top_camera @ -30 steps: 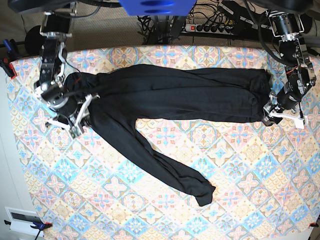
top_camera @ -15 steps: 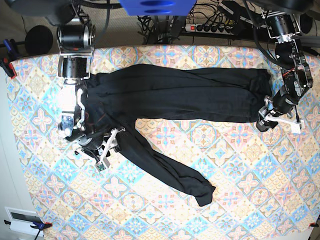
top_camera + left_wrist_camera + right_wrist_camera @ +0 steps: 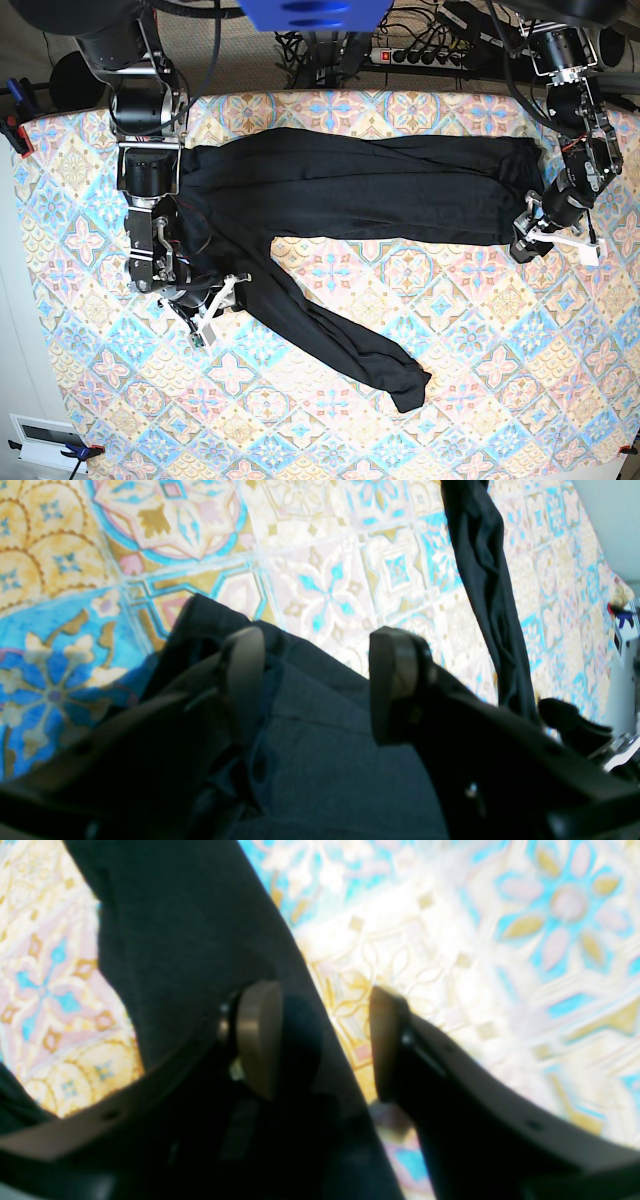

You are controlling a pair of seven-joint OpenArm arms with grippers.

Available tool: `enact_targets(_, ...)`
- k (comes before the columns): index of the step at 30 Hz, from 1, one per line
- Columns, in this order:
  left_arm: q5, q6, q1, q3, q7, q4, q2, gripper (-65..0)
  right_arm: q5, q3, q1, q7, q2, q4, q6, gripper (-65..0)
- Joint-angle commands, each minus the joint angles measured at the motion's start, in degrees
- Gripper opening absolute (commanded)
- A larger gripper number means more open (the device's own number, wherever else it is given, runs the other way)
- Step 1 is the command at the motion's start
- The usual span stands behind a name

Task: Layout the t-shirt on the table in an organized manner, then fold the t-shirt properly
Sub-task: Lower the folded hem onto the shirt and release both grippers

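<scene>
Black shirt spread across the far half of the table, body lying as a long band from left to right in the base view. One sleeve trailing off diagonally toward the near side, cuff ending well out on the patterned cloth, apart from both arms.

Over at the base view's left — right gripper, low over the shirt's edge where the sleeve leaves the body. Wrist view confirms: fingers spread wide, one over black fabric, the other over bare tile pattern, the shirt's edge running down between them. Nothing pinched there; touching the cloth or just above it, cannot tell.

At the base view's right — left gripper, well above the shirt's other end, right by the edge of the fabric. Fingers spread here too, dark fabric lying flat below and between them, not clamped. Fabric's corner poking out beyond the fingertips onto the tiles. Farther off in that wrist view, the sleeve running as a dark strip across the table.

Power strip and cables at the table's near left corner.
</scene>
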Motion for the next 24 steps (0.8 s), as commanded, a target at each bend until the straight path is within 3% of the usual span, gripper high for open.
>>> enact_targets(1, -0.65, -0.39, -0.71, -0.38, -0.80, 1.05, -0.95, -32.6, 0.85, 0.03, 2.22, 1.98, 0.38, -0.30, 0.26, -35.0)
enact_targets(5, -0.56, -0.39, -0.80, -0.38, -0.80, 1.05, -0.95, -32.6, 0.77, -1.12, 2.22, 2.86, 0.38, -1.97, 0.26, -34.1)
enact_targets(15, -0.56, -0.39, -0.80, -0.38, -0.98, 1.05, -0.95, -32.6, 1.03, -13.33, 2.14, 4.88, -0.14, -2.06, 0.26, -35.1)
enact_targets(19, -0.56, -0.39, -0.80, -0.38, -0.98, 1.05, -0.95, -32.6, 1.03, -14.39, 2.14, 4.97, -0.67, -2.06, 0.35, -42.9)
enact_targets(24, -0.56, -0.39, -0.80, -0.38, -1.24, 1.05, -0.95, -32.6, 1.12, -13.95, 1.87, 4.97, -0.67, -1.18, 0.35, -62.7)
